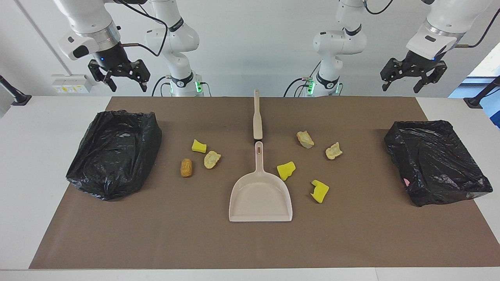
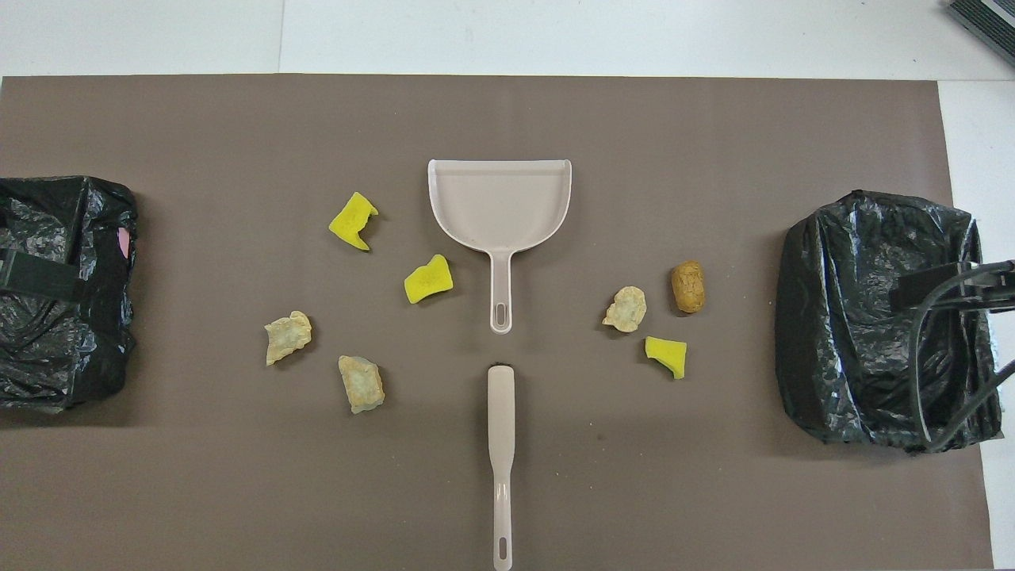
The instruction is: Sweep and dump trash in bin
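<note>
Both hands are hanging open and empty — left hand, right hand — while the brush is lying midway, handle pointing robotward, trash flanking the dustpan.

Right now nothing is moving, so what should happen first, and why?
Probably the right gripper should drop to the brush. Both it and the left gripper hang open and empty high above the two trash bags, and all seven scraps lie loose around the empty dustpan.
</note>
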Tool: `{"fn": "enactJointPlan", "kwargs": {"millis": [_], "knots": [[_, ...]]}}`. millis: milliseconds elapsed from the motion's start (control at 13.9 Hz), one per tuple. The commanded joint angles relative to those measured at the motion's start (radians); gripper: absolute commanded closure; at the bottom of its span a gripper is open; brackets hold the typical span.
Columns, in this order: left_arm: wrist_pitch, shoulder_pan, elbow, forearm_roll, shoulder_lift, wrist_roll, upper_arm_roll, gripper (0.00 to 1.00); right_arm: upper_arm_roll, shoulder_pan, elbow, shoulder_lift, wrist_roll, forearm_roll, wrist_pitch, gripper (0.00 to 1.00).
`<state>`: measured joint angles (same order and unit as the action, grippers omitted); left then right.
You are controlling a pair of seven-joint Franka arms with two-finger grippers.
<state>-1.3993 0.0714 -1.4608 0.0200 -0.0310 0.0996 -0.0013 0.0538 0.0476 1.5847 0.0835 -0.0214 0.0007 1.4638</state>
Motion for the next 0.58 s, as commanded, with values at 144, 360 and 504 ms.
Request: {"fn": "enactJointPlan", "kwargs": {"millis": [144,360,504], "knots": [[0.005,0.014,-0.027,0.008,-0.026,-0.004,0.011,0.00,-0.006,-0.003,0.009,0.009,-0.005,0.016,0.032,0.00],[0.005,0.021,-0.024,0.006,-0.024,-0.009,0.009,0.00,-0.006,-0.005,0.009,0.009,-0.005,0.018,0.052,0.00],[-0.003,0.022,-0.029,0.006,-0.026,-0.040,0.000,0.00,-0.006,-0.005,0.009,0.009,-0.005,0.019,0.052,0.00]]}}
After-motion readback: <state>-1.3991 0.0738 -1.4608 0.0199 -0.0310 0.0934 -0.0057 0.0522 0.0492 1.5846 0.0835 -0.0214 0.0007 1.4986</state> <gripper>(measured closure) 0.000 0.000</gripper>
